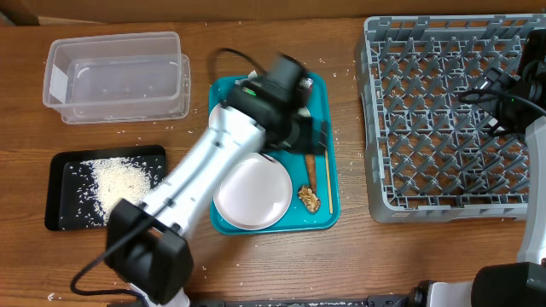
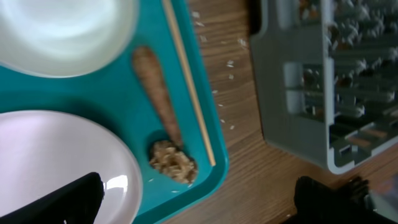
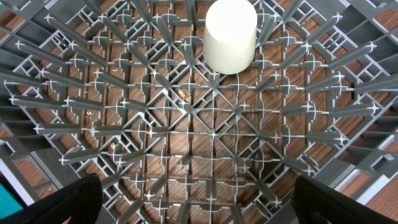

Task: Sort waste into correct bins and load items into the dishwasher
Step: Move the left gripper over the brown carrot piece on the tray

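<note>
Arm (image 1: 205, 170) over teal tray (image 1: 317, 220), white plate (image 1: 252, 192), rice (image 1: 115, 179) in black tray (image 1: 64, 166), grey rack (image 1: 426, 128)

The left arm (image 1: 213, 162) stretched diagonally from its near-left base toward the middle, the left claw (image 2: 199, 208) spread wide and empty, while the right arm (image 1: 529, 119) hung at the right edge, the right claw (image 3: 199, 205) likewise wide apart, holding nothing.
</note>
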### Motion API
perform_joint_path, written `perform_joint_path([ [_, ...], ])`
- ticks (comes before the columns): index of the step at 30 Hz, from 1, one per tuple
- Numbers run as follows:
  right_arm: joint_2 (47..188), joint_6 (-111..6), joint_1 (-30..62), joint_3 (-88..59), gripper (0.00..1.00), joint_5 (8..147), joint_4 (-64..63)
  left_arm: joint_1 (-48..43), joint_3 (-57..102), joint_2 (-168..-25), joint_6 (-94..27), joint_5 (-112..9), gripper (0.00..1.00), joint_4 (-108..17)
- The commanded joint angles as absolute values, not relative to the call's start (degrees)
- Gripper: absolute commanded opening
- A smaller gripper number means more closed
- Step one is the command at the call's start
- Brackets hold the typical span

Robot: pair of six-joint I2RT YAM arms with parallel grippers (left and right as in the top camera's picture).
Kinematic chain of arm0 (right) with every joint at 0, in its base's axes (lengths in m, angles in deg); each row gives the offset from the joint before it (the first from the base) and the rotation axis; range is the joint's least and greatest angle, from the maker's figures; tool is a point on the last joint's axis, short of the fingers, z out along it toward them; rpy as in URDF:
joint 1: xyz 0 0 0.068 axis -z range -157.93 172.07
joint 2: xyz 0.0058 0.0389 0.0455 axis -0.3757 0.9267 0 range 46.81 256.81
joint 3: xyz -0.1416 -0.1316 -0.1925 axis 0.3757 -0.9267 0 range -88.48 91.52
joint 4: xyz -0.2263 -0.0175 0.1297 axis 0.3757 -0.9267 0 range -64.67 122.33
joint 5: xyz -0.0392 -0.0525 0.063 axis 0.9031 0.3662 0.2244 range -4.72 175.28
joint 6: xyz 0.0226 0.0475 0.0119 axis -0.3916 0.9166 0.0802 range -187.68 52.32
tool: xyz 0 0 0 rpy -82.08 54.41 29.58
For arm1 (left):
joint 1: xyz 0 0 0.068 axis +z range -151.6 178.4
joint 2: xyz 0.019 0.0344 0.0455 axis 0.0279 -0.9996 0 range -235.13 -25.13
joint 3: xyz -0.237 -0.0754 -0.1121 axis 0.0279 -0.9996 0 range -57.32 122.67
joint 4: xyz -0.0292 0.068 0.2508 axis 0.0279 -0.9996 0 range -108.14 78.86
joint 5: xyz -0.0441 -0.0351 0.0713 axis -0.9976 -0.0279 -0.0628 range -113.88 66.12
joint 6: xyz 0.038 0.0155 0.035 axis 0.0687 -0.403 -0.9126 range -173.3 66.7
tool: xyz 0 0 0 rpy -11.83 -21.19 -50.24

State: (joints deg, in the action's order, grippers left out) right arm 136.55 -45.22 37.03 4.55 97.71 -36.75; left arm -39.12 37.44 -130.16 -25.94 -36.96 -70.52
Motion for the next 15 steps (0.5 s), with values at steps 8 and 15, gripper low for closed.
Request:
perform_joint_path([
  [8, 136.15, -44.94, 36.99, 5.51, 1.0, 98.12, -36.58, -46.66, 38.03, -133.14, -6.97, -18.14, 1.0, -69.38],
  [15, 136.17, -44.94, 36.99, 5.51, 1.0, 98.12, -36.58, -45.02, 38.03, -139.08, -5.22, -21.03, 0.91, -66.15],
])
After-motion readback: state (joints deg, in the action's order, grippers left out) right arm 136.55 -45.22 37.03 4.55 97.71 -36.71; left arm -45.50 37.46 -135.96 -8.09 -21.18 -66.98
